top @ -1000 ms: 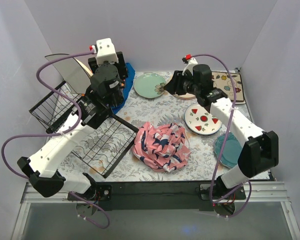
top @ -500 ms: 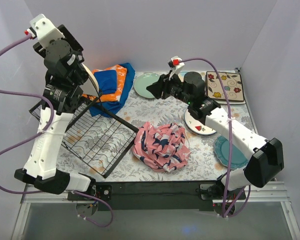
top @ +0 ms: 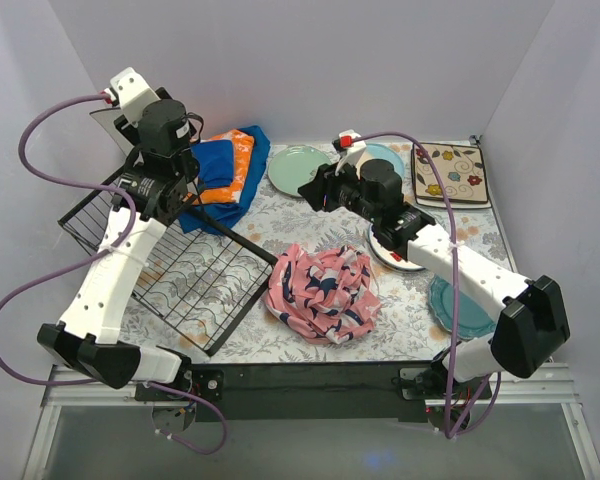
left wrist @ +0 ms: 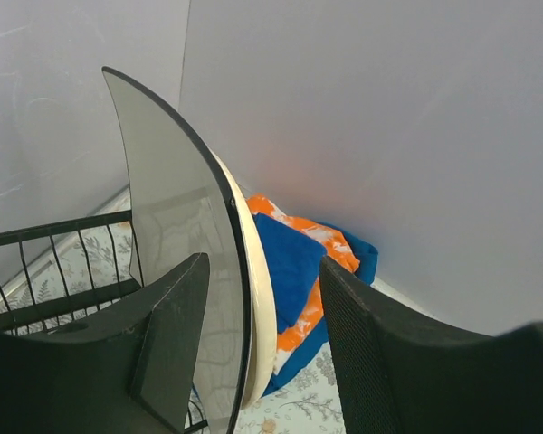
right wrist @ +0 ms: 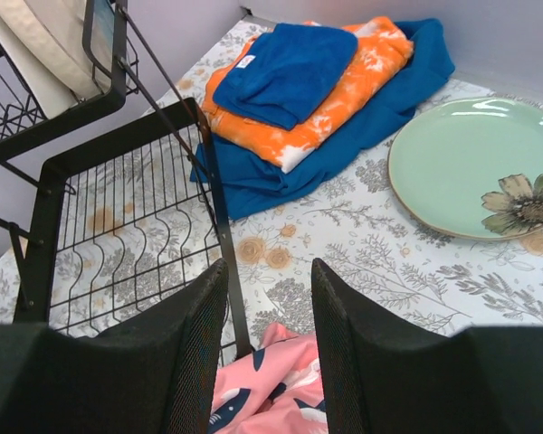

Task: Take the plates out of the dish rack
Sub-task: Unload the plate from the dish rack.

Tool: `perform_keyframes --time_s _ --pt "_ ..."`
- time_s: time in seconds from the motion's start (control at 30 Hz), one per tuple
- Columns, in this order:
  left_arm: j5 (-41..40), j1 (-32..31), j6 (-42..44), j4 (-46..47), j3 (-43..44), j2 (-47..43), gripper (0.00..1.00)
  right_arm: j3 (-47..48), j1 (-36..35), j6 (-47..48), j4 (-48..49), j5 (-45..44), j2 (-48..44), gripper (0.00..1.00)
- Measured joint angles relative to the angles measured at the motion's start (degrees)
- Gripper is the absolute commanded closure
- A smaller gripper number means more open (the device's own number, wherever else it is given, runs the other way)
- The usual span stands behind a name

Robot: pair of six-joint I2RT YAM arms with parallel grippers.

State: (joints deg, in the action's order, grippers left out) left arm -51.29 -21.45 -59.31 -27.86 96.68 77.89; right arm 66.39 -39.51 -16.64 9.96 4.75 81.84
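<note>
My left gripper (left wrist: 264,271) is open at the back left corner of the dish rack (top: 90,215). Its jaws straddle two upright plates there: a grey dark-rimmed plate (left wrist: 176,226) and a cream plate (left wrist: 261,307) behind it, neither one clamped. My right gripper (top: 315,188) is open and empty, above the tablecloth between the rack's right edge (right wrist: 213,194) and the mint green flower plate (right wrist: 484,167). The mint plate (top: 298,170), a pale blue plate (top: 385,157), a cream square plate (top: 448,175), a white plate with red marks (top: 405,250) and a teal plate (top: 460,305) lie on the table.
Folded blue and orange cloths (top: 220,170) lie behind the rack, also in the right wrist view (right wrist: 317,81). A crumpled pink patterned cloth (top: 320,295) lies mid-table, just under my right gripper (right wrist: 267,271). Walls close in on the left, back and right.
My left arm swung from mid-rack to the back left, high, then came down around the upright plates. My right arm moved left, away from the plates on the right.
</note>
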Motion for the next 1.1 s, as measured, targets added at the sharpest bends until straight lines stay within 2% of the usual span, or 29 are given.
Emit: perform_keyframes --time_s 0.17,0.63,1.1 --pt "0.7 0.9 -1.1 2.7 -2.3 0.0 0.5 -0.3 0.0 0.5 0.2 -1.0 -1.5 0.52" --pt "-2.8 2.8 -0.9 4.0 -5.7 -0.1 0.64 -0.7 0.0 1.7 0.1 -3.4 -0.3 0.52" --pt "-6.6 2.8 1.5 5.3 -9.7 -3.3 0.65 0.3 0.0 1.6 -2.7 -3.5 1.8 0.52"
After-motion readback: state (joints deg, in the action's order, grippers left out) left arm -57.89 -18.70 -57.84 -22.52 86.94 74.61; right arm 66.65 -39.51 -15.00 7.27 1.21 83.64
